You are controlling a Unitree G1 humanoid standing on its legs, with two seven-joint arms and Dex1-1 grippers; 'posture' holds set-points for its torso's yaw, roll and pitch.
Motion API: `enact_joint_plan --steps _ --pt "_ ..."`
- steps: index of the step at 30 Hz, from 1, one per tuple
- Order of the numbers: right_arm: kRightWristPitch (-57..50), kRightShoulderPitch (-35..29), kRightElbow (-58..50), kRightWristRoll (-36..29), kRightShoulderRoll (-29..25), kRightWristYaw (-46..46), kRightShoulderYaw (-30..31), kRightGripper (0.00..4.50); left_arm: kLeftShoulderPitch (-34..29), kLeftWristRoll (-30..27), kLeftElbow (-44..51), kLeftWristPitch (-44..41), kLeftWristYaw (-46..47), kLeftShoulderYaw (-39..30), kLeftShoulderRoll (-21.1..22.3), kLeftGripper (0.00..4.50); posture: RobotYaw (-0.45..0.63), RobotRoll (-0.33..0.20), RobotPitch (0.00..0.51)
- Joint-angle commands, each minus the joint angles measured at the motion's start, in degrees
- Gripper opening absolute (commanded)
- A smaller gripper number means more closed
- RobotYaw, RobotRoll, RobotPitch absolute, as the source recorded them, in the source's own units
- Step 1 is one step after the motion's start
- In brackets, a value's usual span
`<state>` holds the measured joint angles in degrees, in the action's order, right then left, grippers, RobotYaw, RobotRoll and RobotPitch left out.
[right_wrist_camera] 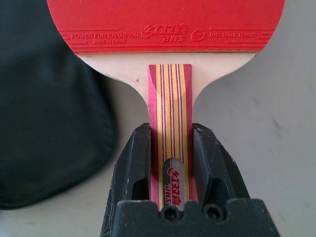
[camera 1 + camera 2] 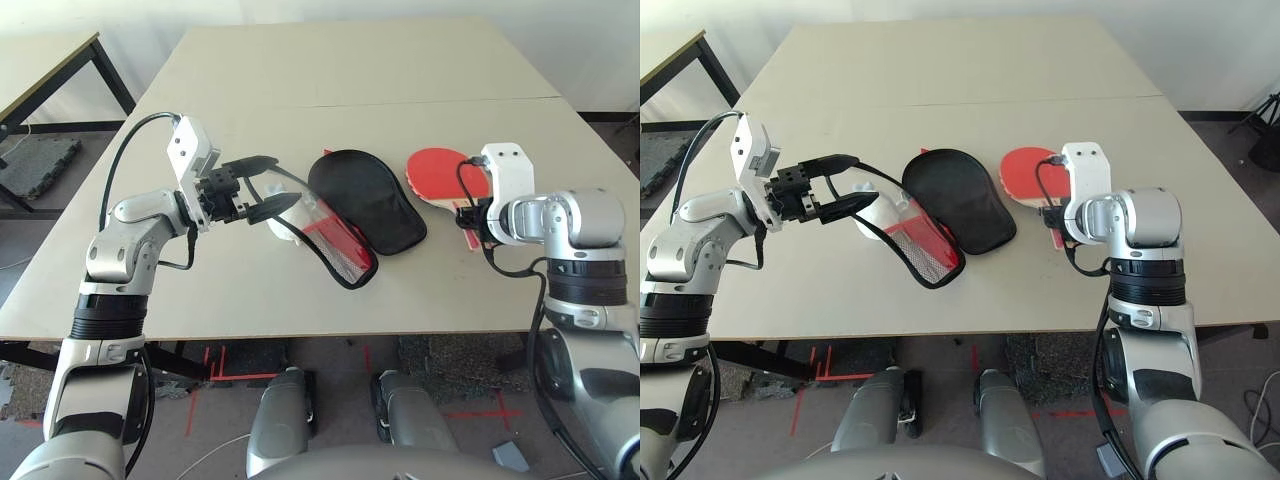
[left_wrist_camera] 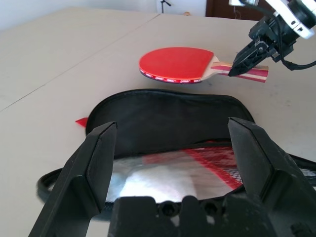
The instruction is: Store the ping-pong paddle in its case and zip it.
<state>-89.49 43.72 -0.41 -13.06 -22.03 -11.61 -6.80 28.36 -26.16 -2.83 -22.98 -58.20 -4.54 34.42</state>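
While R jaws clamp 1 paddle (image 1: pixel 170 64) handle, L jaws gape wide over 1 case (image 2: pixel 365 205).

Ping-pong paddle (image 1: pixel 168 24): smooth matt red rubber face, striped varnished wood handle. Case (image 2: pixel 368 200): matt black woven cloth, red mesh at 7 o'clock. Surface (image 2: pixel 350 90): matt beige laminate.

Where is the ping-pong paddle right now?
In the head views, the ping-pong paddle is on the table's right side, just right of the open case, its handle clamped between the right gripper fingers.
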Motion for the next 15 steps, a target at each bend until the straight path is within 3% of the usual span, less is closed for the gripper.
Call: enact_joint_plan --steps 1,15 --pt "-1.4 2.2 -2.2 -1.0 0.7 -0.7 1.0 1.04 -1.6 -0.6 1.6 -0.4 0.2 -1.0 1.0 4.5 0.19 0.0 0.104" --pt "0.2 4.6 -1.7 -1.2 6.7 -1.4 7.1 1.04 -2.3 -0.7 2.5 -1.7 0.9 -1.3 3.3 4.5 0.24 0.0 0.125"
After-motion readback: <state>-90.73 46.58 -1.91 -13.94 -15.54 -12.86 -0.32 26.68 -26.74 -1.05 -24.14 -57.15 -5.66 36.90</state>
